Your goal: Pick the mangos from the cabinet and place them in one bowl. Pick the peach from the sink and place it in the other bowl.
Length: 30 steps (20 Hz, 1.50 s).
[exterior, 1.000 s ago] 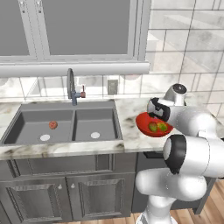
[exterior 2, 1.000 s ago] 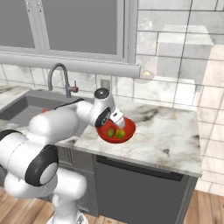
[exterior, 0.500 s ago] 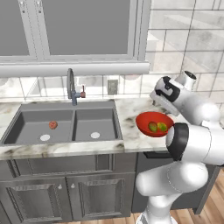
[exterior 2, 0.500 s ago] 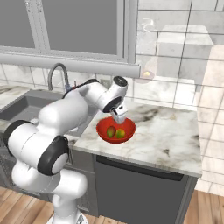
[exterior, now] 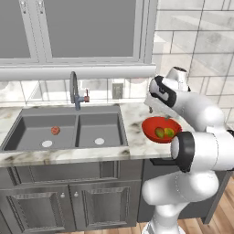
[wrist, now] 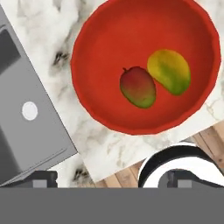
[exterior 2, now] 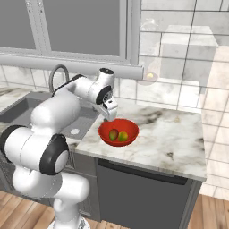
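Observation:
Both mangos lie side by side in the bright red bowl, the red-green mango next to the yellow-green mango. The bowl stands on the marble counter right of the sink. My gripper hangs open above the bowl's sink-side rim, fingers wide apart and nothing between them. The peach rests in the sink's left basin near a pale drain. The grey-green bowl is out of view.
A curved tap with a red handle rises behind the sink. Wall cabinet doors above stand shut. The marble counter runs right of the bowl. The right basin's drain lies near the counter edge.
My gripper has lifted out of the red bowl and drawn back toward the sink side. Both mangos stay in the bowl.

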{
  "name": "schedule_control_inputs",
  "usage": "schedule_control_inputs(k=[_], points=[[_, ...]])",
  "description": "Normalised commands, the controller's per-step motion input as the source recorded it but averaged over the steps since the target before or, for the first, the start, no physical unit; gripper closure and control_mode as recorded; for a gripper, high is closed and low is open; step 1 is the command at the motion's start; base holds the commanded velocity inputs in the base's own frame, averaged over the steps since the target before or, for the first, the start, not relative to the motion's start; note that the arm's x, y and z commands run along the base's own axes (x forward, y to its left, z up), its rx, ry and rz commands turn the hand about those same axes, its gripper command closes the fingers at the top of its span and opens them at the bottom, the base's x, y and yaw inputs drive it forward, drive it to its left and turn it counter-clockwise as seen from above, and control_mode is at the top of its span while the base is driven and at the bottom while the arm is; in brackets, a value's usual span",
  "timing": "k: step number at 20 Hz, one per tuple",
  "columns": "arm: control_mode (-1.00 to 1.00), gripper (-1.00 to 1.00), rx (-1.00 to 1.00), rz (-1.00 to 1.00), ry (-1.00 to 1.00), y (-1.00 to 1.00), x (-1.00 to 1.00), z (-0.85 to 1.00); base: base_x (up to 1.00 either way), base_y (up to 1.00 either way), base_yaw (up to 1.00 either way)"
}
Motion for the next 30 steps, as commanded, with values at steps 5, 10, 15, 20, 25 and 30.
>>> schedule_control_inputs(k=[5,10,15,20,25,30], points=[[-1.00,-1.00,-0.27,0.21,-0.01,0.35,-0.69,-0.01,0.00,0.00,0.00],[-1.00,-1.00,-0.24,0.20,-0.02,0.14,-0.73,-0.17,0.00,0.00,0.00],[-1.00,-1.00,-0.27,0.18,0.00,0.00,-0.51,-0.22,0.00,0.00,0.00],[-1.00,-1.00,-0.23,0.24,0.00,0.00,-0.10,-0.35,0.00,0.00,0.00],[-1.00,-1.00,-0.03,0.23,0.00,0.00,0.00,-0.21,0.00,0.00,0.00],[-1.00,-1.00,0.17,0.16,0.00,0.00,0.00,-0.01,0.00,0.00,0.00]])
